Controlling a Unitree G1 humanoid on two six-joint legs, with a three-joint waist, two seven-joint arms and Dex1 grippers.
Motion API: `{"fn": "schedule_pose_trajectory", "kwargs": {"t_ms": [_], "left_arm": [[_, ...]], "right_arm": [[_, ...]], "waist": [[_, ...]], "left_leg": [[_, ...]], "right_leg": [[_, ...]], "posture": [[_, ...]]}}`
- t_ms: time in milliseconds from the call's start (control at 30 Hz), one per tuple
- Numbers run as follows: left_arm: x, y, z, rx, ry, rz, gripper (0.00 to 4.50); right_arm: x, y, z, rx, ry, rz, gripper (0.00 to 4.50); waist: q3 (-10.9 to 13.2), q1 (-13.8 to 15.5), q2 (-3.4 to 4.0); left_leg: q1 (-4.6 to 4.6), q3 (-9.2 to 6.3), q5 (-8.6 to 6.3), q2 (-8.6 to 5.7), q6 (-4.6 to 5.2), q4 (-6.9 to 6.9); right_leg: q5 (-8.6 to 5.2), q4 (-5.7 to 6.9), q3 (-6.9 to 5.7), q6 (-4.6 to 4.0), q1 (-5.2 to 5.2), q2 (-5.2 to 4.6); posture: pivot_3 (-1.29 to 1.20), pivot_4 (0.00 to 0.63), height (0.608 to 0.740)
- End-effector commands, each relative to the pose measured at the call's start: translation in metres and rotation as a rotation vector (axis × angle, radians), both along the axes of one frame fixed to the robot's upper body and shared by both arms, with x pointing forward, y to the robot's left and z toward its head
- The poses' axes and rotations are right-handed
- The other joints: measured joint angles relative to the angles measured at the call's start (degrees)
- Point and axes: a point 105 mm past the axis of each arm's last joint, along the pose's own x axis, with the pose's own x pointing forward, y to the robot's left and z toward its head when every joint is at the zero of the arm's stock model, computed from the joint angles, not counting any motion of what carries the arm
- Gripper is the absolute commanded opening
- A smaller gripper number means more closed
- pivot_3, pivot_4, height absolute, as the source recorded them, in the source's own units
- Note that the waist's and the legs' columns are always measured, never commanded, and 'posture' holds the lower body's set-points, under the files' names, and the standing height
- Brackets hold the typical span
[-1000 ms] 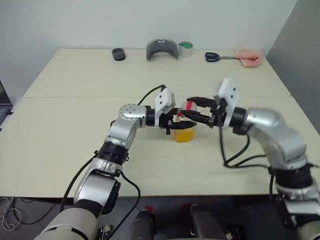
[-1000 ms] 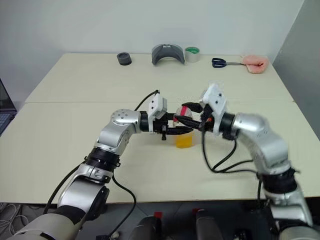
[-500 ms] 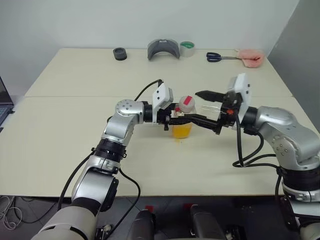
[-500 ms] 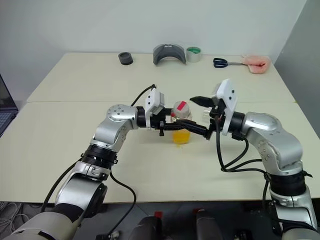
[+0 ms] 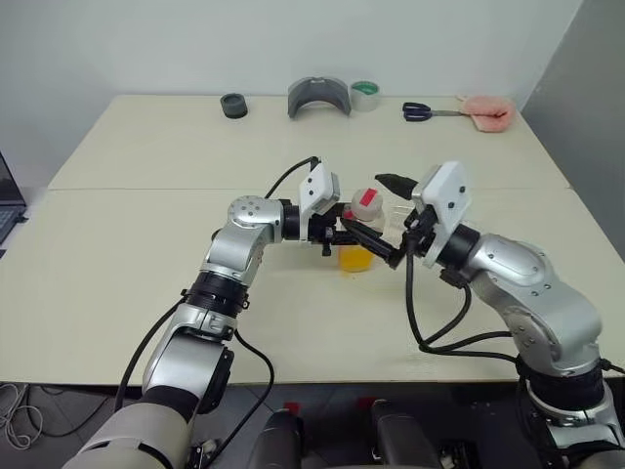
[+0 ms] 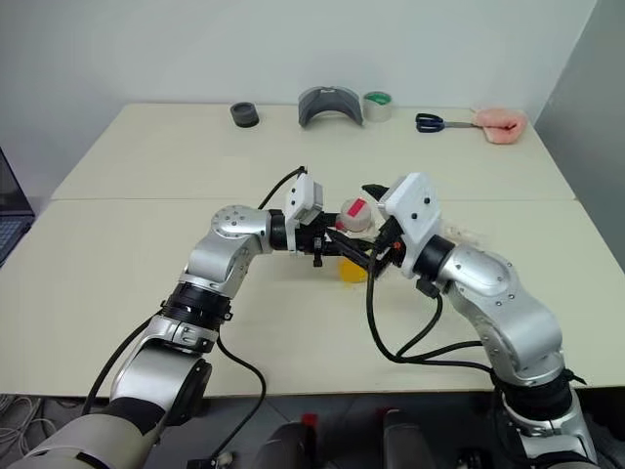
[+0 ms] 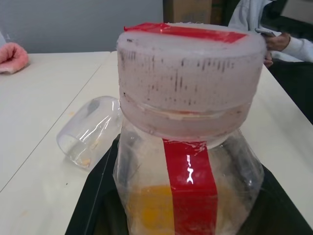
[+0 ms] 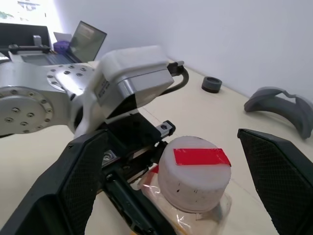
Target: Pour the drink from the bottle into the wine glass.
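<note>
left gripper (image 5: 344, 233) clamped on the bottle (image 5: 359, 234), right gripper (image 5: 393, 221) spread wide around its cap (image 8: 196, 172).

the bottle stands upright mid-table (image 5: 146, 254), orange drink (image 5: 355, 258) low in its body, cap on. the right fingers (image 8: 80, 188) flank the cap without touching. the wine glass (image 7: 90, 131) lies on its side just beside the bottle.

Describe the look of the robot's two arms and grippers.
Both arms are silver-grey metal with black joint rings and loose black cables. Each wrist bears a white boxy camera housing. The left gripper and right gripper each have two black fingers, textured on the inside.
</note>
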Motion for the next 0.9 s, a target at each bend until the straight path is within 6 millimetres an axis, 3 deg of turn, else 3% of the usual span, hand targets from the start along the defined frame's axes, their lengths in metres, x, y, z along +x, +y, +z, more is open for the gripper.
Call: {"fn": "schedule_pose_trajectory", "kwargs": {"t_ms": [33,567,900], "left_arm": [[0.0,-0.004,0.021,-0.042,-0.071,-0.015,1.81],[0.004,0.002,0.023,-0.077,-0.032,-0.007,1.81],[0.005,0.004,0.02,-0.07,-0.031,-0.003,1.81]], "right_arm": [[0.005,-0.005,0.014,0.027,-0.081,-0.056,4.5],[0.011,-0.031,0.011,0.029,-0.062,-0.153,4.5],[0.0,-0.028,0.012,0.025,-0.039,-0.093,4.5]], "waist": [[0.0,0.03,0.0],[0.0,-0.01,0.0],[0.0,-0.03,0.0]], "left_leg": [[0.0,-0.01,0.0,0.0,0.0,0.0],[0.0,0.0,0.0,0.01,0.01,-0.01],[0.01,-0.01,0.0,0.01,0.01,-0.01]], "right_leg": [[0.0,0.0,-0.01,0.0,0.0,0.0],[0.0,0.01,0.0,0.0,0.0,0.01],[0.0,0.01,-0.01,0.0,0.0,0.02]], "posture": [[0.0,0.15,0.74],[0.0,0.15,0.74],[0.0,0.15,0.74]]}}
